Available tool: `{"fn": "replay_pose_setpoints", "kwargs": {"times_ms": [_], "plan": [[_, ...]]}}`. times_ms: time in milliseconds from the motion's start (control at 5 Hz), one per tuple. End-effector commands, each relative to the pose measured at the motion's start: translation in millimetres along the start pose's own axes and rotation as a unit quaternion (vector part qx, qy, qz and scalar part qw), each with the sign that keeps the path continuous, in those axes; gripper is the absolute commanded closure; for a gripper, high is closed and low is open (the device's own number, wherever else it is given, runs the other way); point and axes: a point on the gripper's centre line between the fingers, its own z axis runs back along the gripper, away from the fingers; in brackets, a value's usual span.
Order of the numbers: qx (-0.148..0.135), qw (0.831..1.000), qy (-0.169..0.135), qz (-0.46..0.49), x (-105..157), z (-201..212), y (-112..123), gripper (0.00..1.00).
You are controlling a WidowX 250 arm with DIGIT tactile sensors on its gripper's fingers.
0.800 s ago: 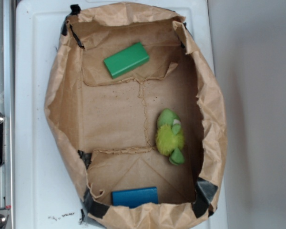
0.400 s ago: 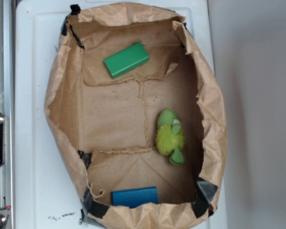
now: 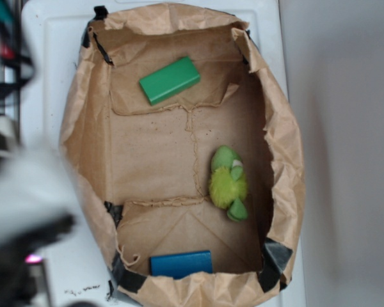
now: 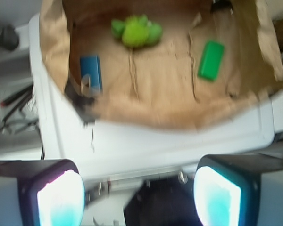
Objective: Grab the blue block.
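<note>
- Tool (image 4: 139,188), jaws spread and empty, has just swung into view at 8 o'clock.
- Blue block (image 3: 181,263) lies untouched at 6 o'clock in the paper bag (image 3: 288,160); approach is starting.

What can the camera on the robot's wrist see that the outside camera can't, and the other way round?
Only the wrist view shows the gripper: its two pads stand wide apart with nothing between them, outside the paper bag. It also shows cables at the left.

Only the exterior view looks straight down into the whole bag, with black tape at its corners, and shows a blurred part of the robot at the left.

Both show the blue block, the green block and the plush toy lying apart in the bag.
</note>
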Motion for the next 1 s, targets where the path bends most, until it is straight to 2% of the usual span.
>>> {"fn": "replay_pose_setpoints", "kwargs": {"times_ms": [0,200,400,600,800], "plan": [[0.019,0.999,-0.028,0.005,49.3,-40.5,6.2,0.00],[0.019,1.000,-0.013,-0.004,53.1,-72.8,13.3,0.00],[0.013,0.999,0.009,-0.036,42.6,-101.0,2.7,0.00],[0.014,0.998,0.028,-0.058,34.8,-117.3,-6.7,0.00],[0.014,0.998,0.028,-0.058,34.8,-117.3,-6.7,0.00]]}}
